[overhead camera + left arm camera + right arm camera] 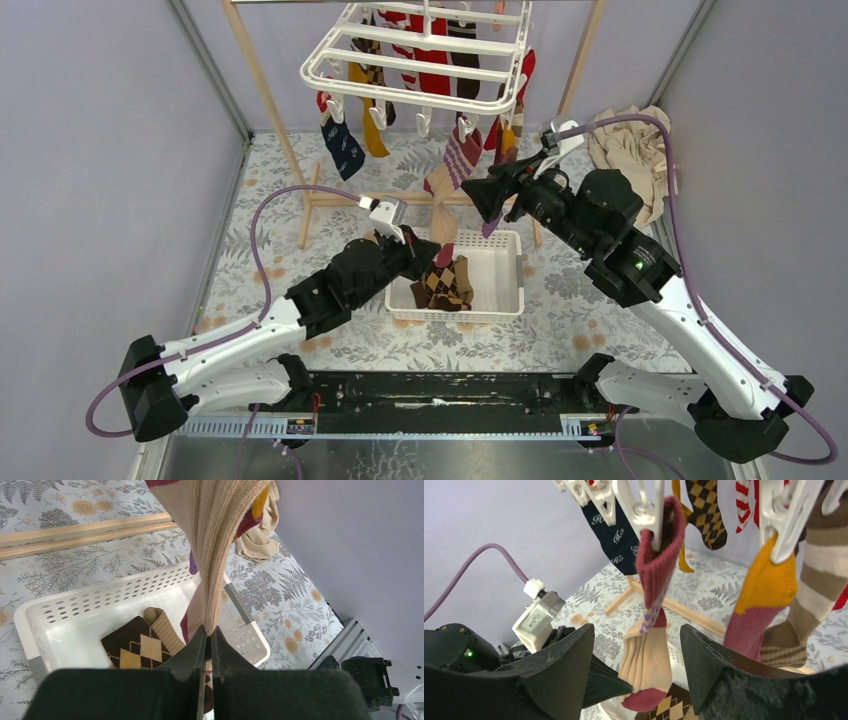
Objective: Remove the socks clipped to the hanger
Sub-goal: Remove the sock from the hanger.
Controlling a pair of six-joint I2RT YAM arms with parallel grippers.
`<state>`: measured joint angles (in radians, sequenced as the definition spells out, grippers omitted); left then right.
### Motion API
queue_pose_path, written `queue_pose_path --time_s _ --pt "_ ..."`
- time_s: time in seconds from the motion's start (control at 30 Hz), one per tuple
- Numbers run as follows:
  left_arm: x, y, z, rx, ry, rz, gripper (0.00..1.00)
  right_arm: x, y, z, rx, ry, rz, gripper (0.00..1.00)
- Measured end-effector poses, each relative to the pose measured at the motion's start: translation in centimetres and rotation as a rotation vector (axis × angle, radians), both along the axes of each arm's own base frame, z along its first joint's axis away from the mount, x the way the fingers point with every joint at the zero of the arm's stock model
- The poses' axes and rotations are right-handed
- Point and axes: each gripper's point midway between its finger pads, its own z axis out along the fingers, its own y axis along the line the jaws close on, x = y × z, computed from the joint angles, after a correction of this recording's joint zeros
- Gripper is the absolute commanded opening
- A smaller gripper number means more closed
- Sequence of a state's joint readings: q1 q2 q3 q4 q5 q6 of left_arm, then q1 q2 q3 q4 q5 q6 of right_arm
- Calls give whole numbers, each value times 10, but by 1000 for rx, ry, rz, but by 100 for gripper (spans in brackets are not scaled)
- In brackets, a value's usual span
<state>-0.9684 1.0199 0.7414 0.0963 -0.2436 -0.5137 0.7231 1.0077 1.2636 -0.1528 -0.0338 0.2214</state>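
Observation:
The white hanger (420, 50) hangs at the top with several socks clipped under it. A tan and maroon sock (646, 655) dangles from a white clip (651, 510), its cuff still pinched there. My left gripper (209, 630) is shut on this sock's lower end (215, 540), just above the basket. My right gripper (636, 630) is open, its fingers standing either side of the same sock, below the clip. In the top view the right gripper (482, 200) sits beside the sock (445, 190). Navy (616, 535), mustard-pink (764, 590) and brown-striped (819, 575) socks hang nearby.
A white perforated basket (500, 290) below holds a brown argyle sock (135, 647). The wooden pole frame (265, 80) and its floor bar (85, 532) stand behind. A beige cloth heap (630, 140) lies at the back right. Grey walls close in on both sides.

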Motion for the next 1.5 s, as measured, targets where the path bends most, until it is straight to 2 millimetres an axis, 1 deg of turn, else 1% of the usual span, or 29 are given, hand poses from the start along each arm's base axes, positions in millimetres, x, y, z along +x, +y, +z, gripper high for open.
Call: queue_pose_path --time_s 0.13,0.3,0.4,0.67,0.87,1.13,1.5 --pt "1 -1 1 1 0 0 3 2 3 9 -24 -42 -21 71" --pt "1 -2 3 -2 -3 -1 3 13 1 11 -60 -64 -75 71" --pt "2 -3 2 2 0 -1 3 20 -1 16 -80 -76 -112 71" --pt "2 -4 -3 16 9 -1 2 29 -5 12 -118 -84 -170 72" --pt "3 -5 -7 23 14 -1 2 33 -6 9 -139 -89 -189 73" --pt "3 -5 -8 26 17 -1 1 35 -4 10 -147 -94 -188 73" --pt "3 -5 -8 25 17 -1 1 40 2 27 -118 -102 -190 74"
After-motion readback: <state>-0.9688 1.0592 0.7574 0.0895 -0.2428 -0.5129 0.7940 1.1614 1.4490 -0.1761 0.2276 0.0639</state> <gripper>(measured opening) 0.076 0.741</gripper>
